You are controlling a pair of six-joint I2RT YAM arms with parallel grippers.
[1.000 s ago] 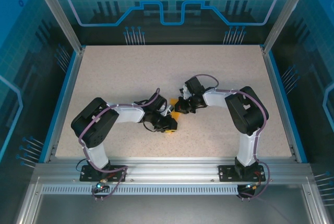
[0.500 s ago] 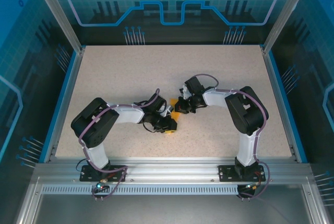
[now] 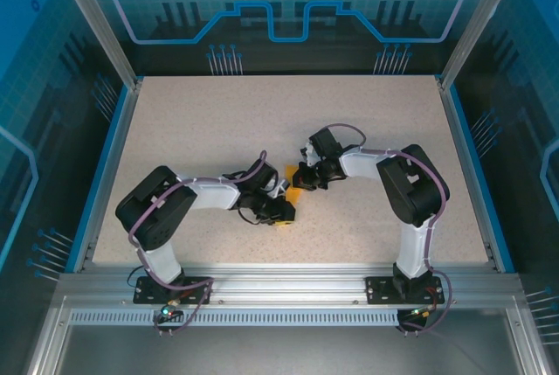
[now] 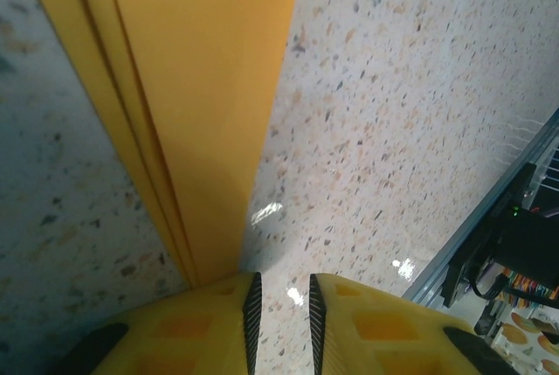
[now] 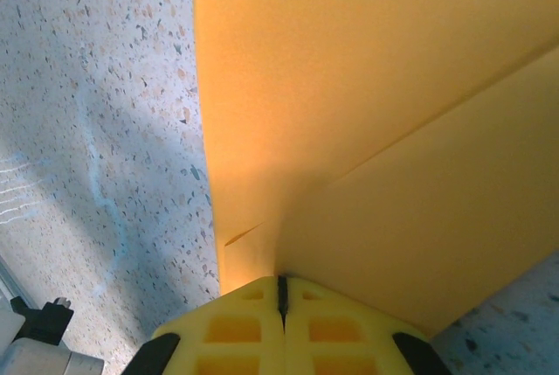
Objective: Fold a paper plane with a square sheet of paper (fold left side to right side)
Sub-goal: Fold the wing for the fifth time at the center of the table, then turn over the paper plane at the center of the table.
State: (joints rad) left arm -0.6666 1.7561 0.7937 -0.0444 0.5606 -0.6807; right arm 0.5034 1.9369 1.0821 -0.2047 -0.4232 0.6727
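The square sheet of paper (image 3: 294,185) is folded and lies mid-table between my two grippers, bright orange. In the right wrist view the paper (image 5: 349,104) shows a diagonal flap edge running up to the right. My right gripper (image 5: 281,288) is shut, its tips resting on the paper where that flap edge starts. In the left wrist view the paper (image 4: 201,104) is a long layered strip running away from the left finger (image 4: 218,322). My left gripper (image 4: 280,296) stands slightly open beside the strip's right edge, with bare table between its pads. From above, the left gripper (image 3: 283,214) sits just below the right gripper (image 3: 303,182).
The speckled table (image 3: 367,121) is bounded by blue side rails (image 3: 463,156) and a metal front rail (image 3: 288,281). That front rail (image 4: 489,218) and some cabling show at the right of the left wrist view. Both forearms converge on the table's centre.
The left arm's elbow and forearm have shifted slightly to the left. The paper and the right arm have stayed where they were.
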